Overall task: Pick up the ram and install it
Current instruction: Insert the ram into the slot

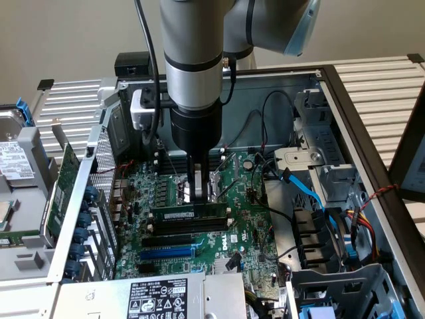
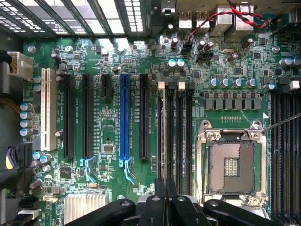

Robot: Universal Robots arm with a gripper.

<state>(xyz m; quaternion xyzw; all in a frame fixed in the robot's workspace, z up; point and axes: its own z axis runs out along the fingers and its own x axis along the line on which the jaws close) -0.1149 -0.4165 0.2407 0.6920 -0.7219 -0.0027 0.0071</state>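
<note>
Exterior view: the gripper (image 1: 199,198), jaws pressed together, hangs right over the ram (image 1: 179,214), which lies at six o'clock, long axis nine-to-three.

Soft, even light fills the open computer case (image 1: 279,93); in the wrist view the motherboard (image 2: 113,122) is brightly lit, glare whitens the vent slats (image 2: 117,14) at the case's edge, and the gripper (image 2: 165,182) shows as a dark silhouette

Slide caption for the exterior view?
Closed gripper at the ram standing upright on the motherboard in the open computer case.
</note>
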